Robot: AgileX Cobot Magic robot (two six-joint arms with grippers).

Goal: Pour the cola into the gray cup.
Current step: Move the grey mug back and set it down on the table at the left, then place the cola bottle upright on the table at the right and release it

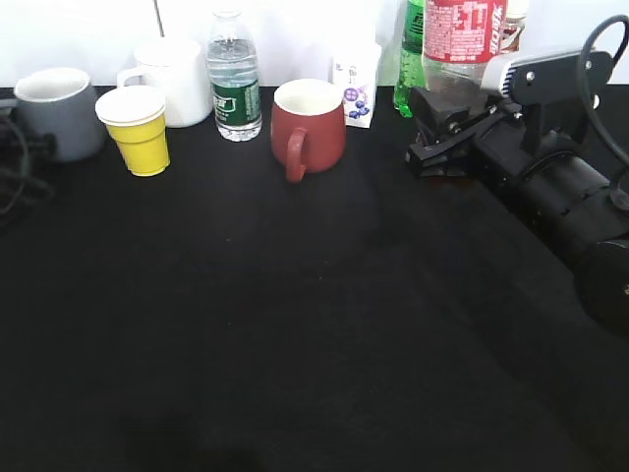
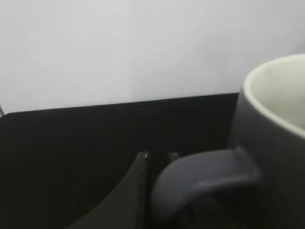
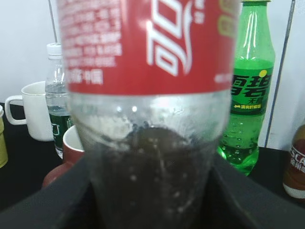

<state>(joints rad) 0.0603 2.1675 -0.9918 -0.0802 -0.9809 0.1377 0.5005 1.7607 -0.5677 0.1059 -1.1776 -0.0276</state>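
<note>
The cola [image 1: 462, 39] is a clear bottle with a red label and dark liquid low inside. It is held upright in the air at the back right, and its label fills the upper middle of the right wrist view [image 3: 147, 47]. My right gripper [image 1: 442, 128] is shut on its lower body [image 3: 150, 191]. The gray cup [image 1: 59, 113] stands at the far left back with its white inside showing. In the left wrist view the cup [image 2: 267, 143] is close on the right. My left gripper [image 2: 158, 157] is closed around its handle. Only a dark edge of that gripper [image 1: 29, 143] shows in the exterior view.
Along the back stand a yellow paper cup [image 1: 142, 133], a white mug [image 1: 177, 79], a water bottle [image 1: 234, 84], a red mug [image 1: 310, 123], a small carton [image 1: 356, 88] and a green bottle [image 1: 413, 49]. A brown coffee bottle [image 3: 295, 167] is at the far right.
</note>
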